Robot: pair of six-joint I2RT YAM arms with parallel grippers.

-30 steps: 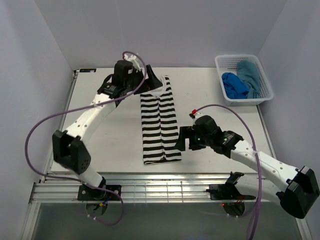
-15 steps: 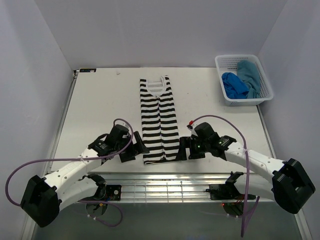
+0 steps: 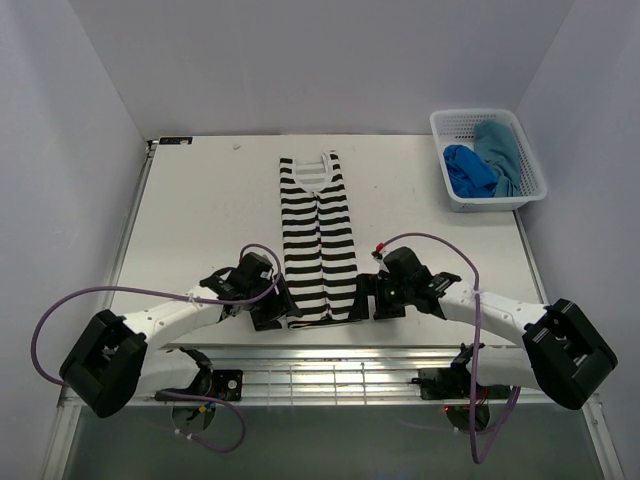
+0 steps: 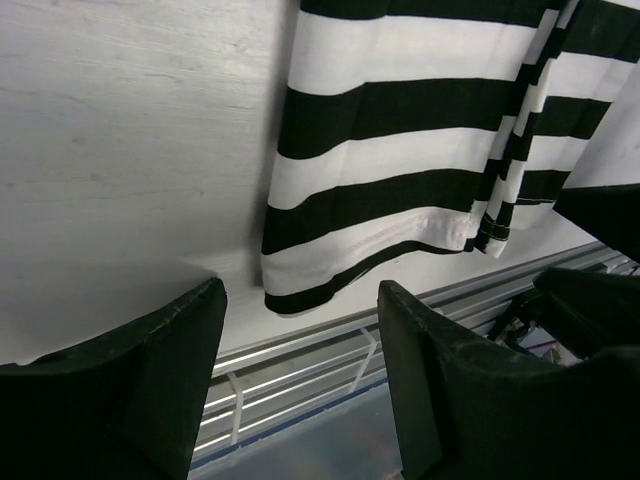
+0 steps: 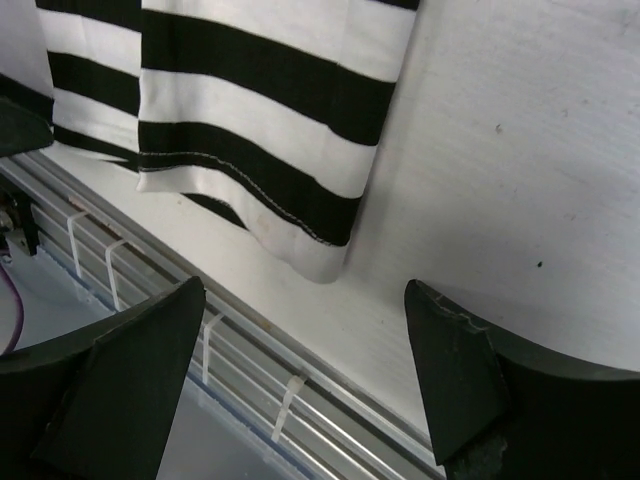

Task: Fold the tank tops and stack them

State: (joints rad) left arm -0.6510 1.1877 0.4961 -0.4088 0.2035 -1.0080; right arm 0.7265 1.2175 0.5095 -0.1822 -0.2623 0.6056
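The left hand [image 3: 280,308] stood open at the near left corner of the striped tank top [image 3: 318,240]. Its two dark fingers [image 4: 150,380] were parted with clear space between them and gripped nothing. In the left wrist view the top's hem corner lay just ahead of the gap, not touching either finger. The right hand [image 3: 362,298] was spread wide at the top's near right corner. Its fingers [image 5: 460,380] were set well apart with nothing between them, and the hem corner lay ahead of them, apart from both.

The striped tank top lay flat on the white table [image 3: 200,210], folded lengthwise into a narrow strip. Its white neckline was at the end away from the hands, and its stitched hem was at the end between them. At the right hem corner, a lower layer of cloth showed a little past the upper one.

Just beyond the top's hem ran the grooved metal rail [image 3: 330,375] along the table's edge. Both arms reached in low from either side of the top, with purple cables [image 3: 70,310] looping off them.

Well off to the right of the top's neckline end sat a white mesh basket [image 3: 490,200]. The royal blue tank top [image 3: 467,170] lay crumpled inside it, on the side nearer the striped top. The teal tank top [image 3: 500,150] was bunched against it on the farther side.
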